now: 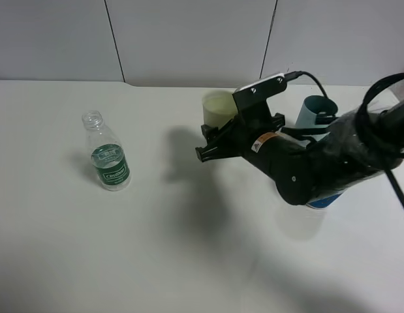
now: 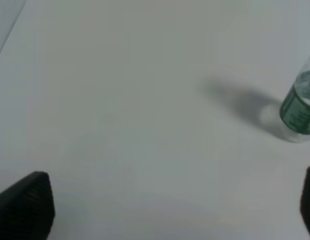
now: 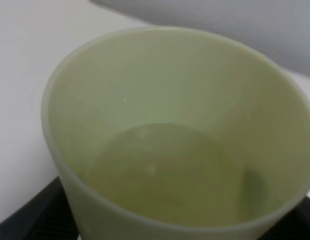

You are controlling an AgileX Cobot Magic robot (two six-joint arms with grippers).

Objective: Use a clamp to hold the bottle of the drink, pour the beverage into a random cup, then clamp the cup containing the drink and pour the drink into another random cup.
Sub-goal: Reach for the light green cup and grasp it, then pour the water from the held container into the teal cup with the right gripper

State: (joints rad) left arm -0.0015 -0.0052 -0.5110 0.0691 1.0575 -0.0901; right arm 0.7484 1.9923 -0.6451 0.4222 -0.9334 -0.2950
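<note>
Right wrist: right gripper (image 1: 208, 140) clamped on yellow-green cup (image 3: 160, 100) near tabletop (image 1: 188, 261) far edge, liquid (image 3: 160, 175) inside. Left gripper (image 2: 167, 205) agape; bottle (image 1: 108, 156) upright toward left edge. Second pour in hand; next: lift, tip steadily over teal cup (image 1: 316, 111).

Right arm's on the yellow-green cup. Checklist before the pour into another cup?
1. Right gripper shut on the yellow-green cup: ok, its fingers show on either side in the wrist view.
2. Beverage in that cup: ok, a shallow pool at the bottom.
3. Cup upright: ok in the high view.
4. Teal cup ready to receive: cannot tell, the arm hides its lower part.
5. Bottle out of the way: ok, it stands apart on the left.
6. Left gripper open and empty: ok.
</note>
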